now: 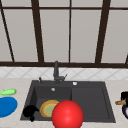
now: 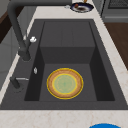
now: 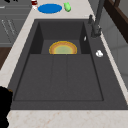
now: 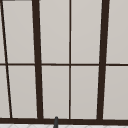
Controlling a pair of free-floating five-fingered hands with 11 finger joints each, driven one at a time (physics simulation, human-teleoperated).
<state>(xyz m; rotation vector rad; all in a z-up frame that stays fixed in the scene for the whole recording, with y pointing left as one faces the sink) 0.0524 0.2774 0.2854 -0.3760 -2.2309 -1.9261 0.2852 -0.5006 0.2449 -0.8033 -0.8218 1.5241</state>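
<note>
At the sink's (image 1: 105, 100) front left corner, the left hand (image 1: 30, 112) hangs in the front view with its fingers curled loosely downward and nothing between them, just beside the yellow-rimmed plate (image 1: 48, 108). The plate, green at its centre, lies flat on the floor of the sink's deep left basin, seen plainly from the left side (image 2: 65, 83) and, half hidden by the basin's step, from the right side (image 3: 63, 48). A large red ball (image 1: 67, 115) sits at the sink's front edge in the front view, covering the plate's right rim. The faucet (image 1: 56, 72) rises behind the sink at its middle, below the dark-framed window (image 4: 70, 62).

Left of the sink, on the pale counter (image 1: 12, 83), rest a blue plate (image 1: 6, 106) and, behind it, a green vegetable (image 1: 8, 92). Right of the sink, at the picture's edge, the right hand (image 1: 124, 96) is partly cut off; whether its fingers are wide or closed cannot be told. It is close above a dark plate of food (image 1: 125, 111), which the left side view shows on the counter beyond the sink's far end (image 2: 81, 7).
</note>
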